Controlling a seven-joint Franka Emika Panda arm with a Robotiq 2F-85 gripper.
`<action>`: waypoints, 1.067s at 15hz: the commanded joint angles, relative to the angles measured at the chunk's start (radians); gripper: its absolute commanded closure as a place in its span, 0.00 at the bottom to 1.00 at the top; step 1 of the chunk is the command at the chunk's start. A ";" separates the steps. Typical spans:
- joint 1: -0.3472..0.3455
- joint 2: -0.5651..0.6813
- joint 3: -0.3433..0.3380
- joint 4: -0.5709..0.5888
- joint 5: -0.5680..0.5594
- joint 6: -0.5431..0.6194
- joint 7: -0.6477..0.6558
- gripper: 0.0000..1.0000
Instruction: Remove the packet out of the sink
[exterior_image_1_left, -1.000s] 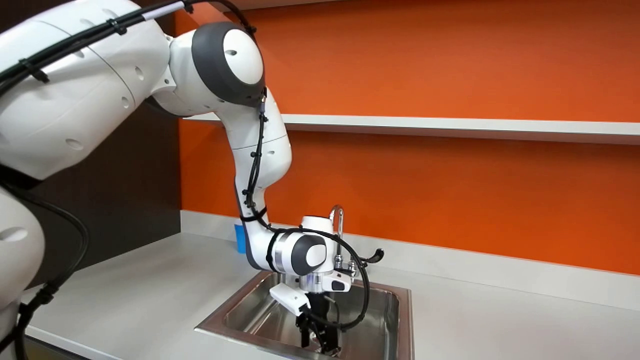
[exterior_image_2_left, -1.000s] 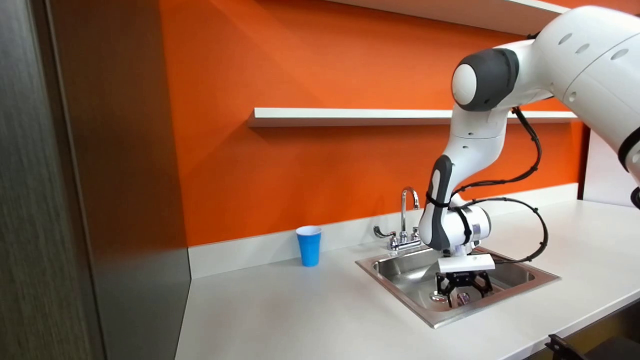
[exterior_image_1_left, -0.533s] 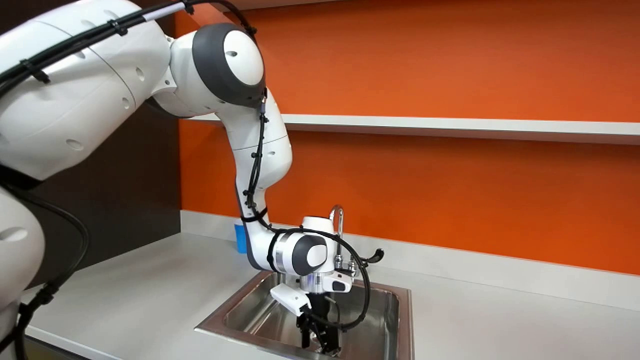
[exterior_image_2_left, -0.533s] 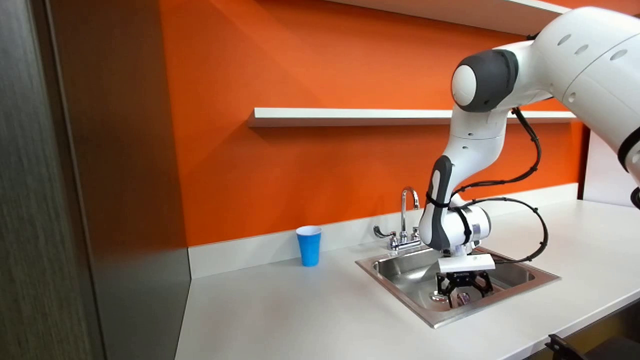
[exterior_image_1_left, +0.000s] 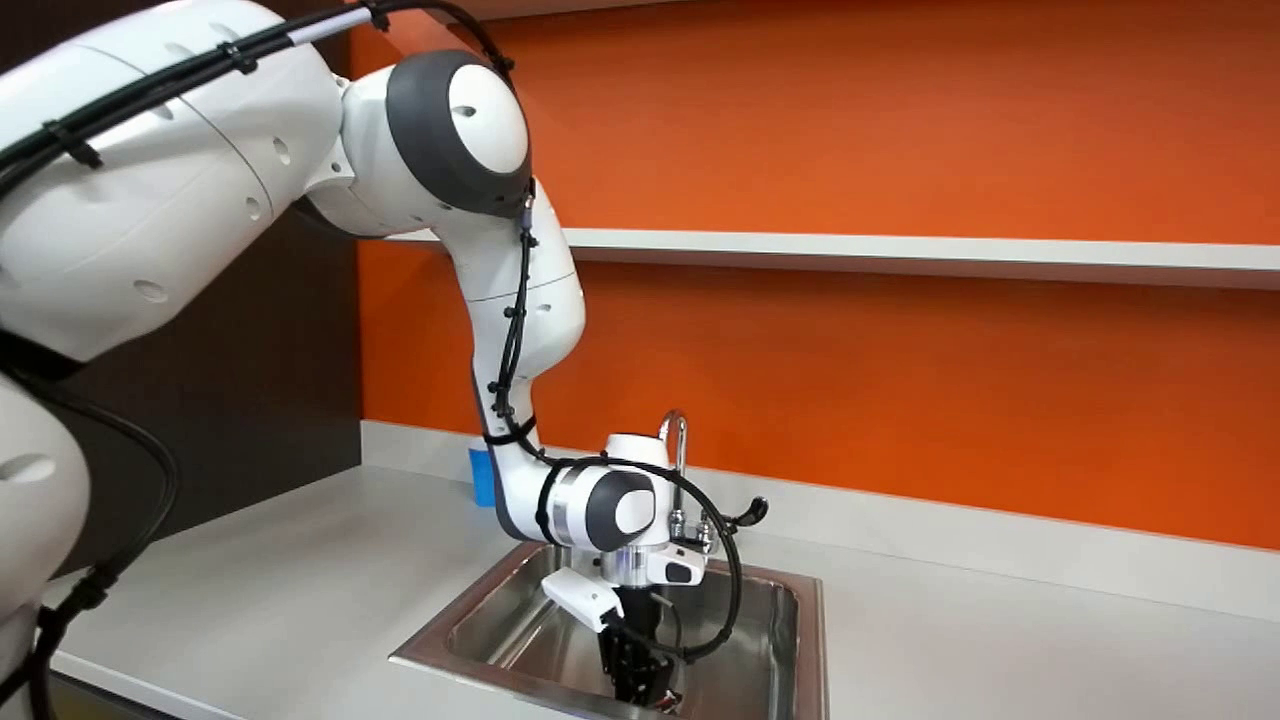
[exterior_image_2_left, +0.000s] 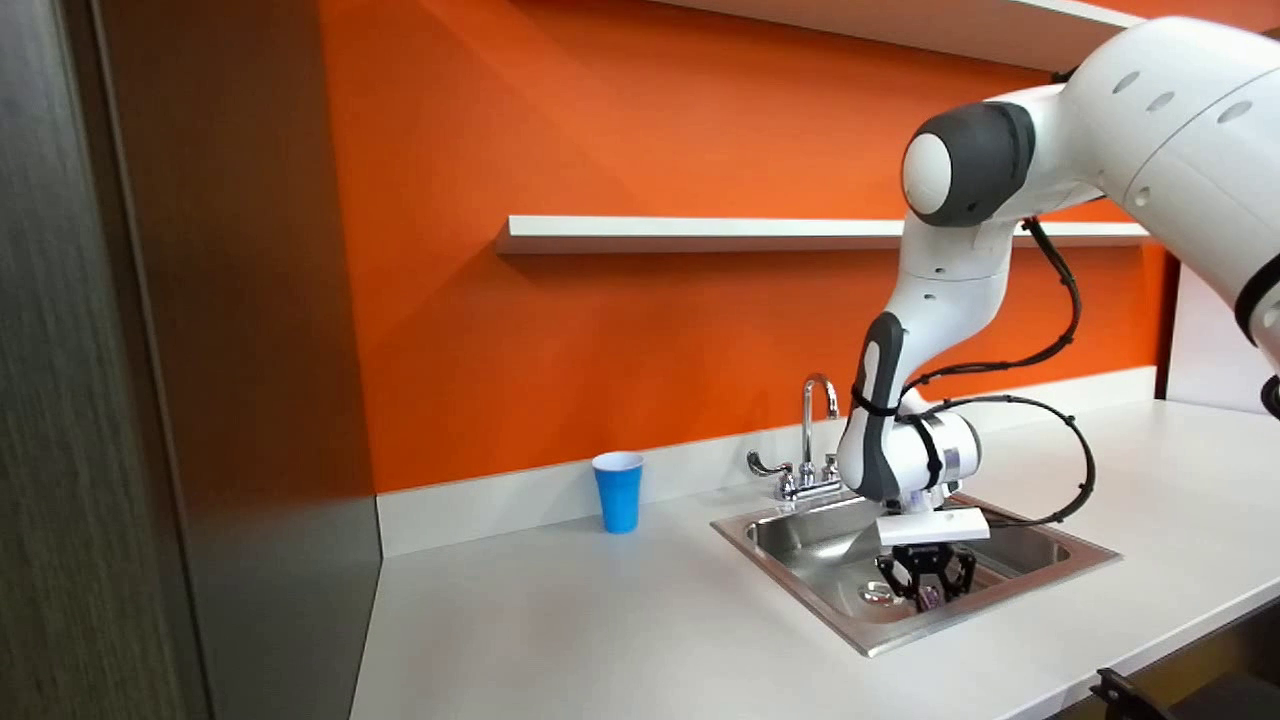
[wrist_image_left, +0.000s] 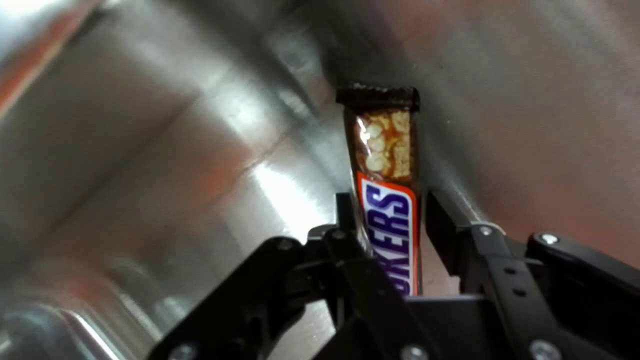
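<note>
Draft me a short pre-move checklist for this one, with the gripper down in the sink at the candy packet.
1. Packet between the fingers: ok, in the wrist view one stands on each side.
2. Firm hold by the gripper: cannot tell, contact on both sides is unclear.
3. Packet clear of the sink: not ok, it is inside.
4. Blue cup out of the way: ok, it stands on the countertop, apart from the sink.
5. Faucet clearance for lifting: cannot tell, the gap to the arm is unclear.

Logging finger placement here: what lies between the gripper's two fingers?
The packet, showing the letters KERS, lies between the fingers of the gripper in the wrist view; whether both touch it, I cannot tell.
</note>
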 joint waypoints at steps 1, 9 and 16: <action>0.018 0.020 -0.014 0.034 0.013 -0.043 0.007 0.89; 0.032 -0.006 -0.018 0.035 -0.003 -0.092 0.001 0.96; 0.130 -0.120 -0.061 -0.017 -0.061 -0.135 0.023 0.96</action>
